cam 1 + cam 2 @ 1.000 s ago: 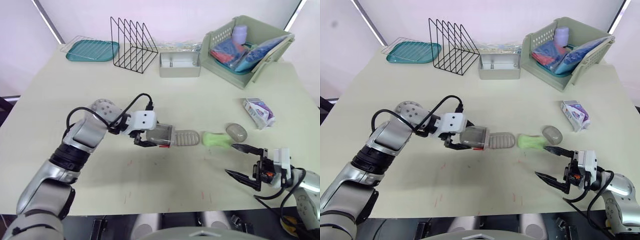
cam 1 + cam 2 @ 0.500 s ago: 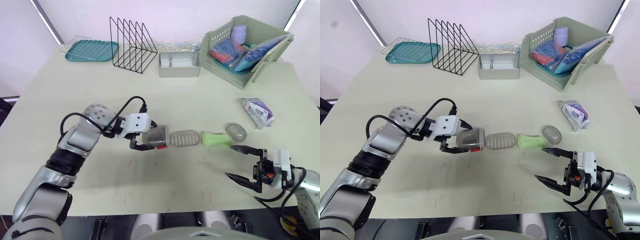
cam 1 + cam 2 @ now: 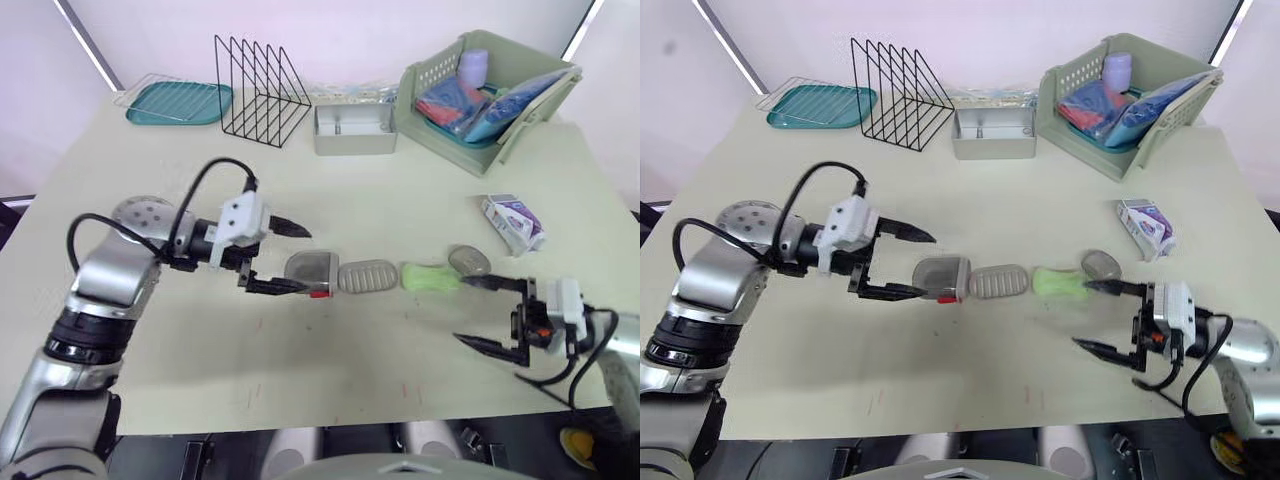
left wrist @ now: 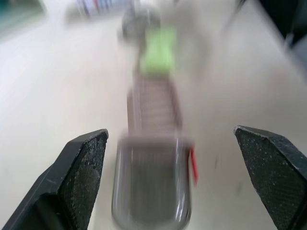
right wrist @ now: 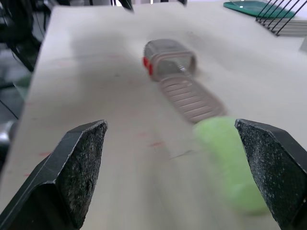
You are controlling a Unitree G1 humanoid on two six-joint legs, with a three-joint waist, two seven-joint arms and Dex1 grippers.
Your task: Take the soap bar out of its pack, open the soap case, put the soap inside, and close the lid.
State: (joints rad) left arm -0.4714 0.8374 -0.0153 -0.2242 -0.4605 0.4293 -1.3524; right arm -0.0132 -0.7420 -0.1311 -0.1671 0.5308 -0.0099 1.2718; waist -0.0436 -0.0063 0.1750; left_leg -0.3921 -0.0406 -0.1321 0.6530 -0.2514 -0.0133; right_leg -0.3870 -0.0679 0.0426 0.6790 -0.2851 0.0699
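Looks like the loading step. Left claw [image 3: 302, 260] gapes empty with the opened soap case [image 3: 310, 270] just ahead. Right claw [image 3: 468, 312] is spread too, green soap bar [image 3: 430, 277] just past its fingertip. Next up, I'd say: right claw pinches the soap.

the soap case [image 3: 308, 270], a translucent grey rounded tub with a red tab on its near edge, lies open on the table [image 3: 400, 190]. in a row just beside it lie its ribbed grey insert [image 3: 367, 275] and then the pale green soap bar [image 3: 428, 277], unwrapped. a grey oval lid [image 3: 468, 261] sits just beside the soap's far end. the soap pack [image 3: 513, 222], white with purple print, lies apart beyond it.
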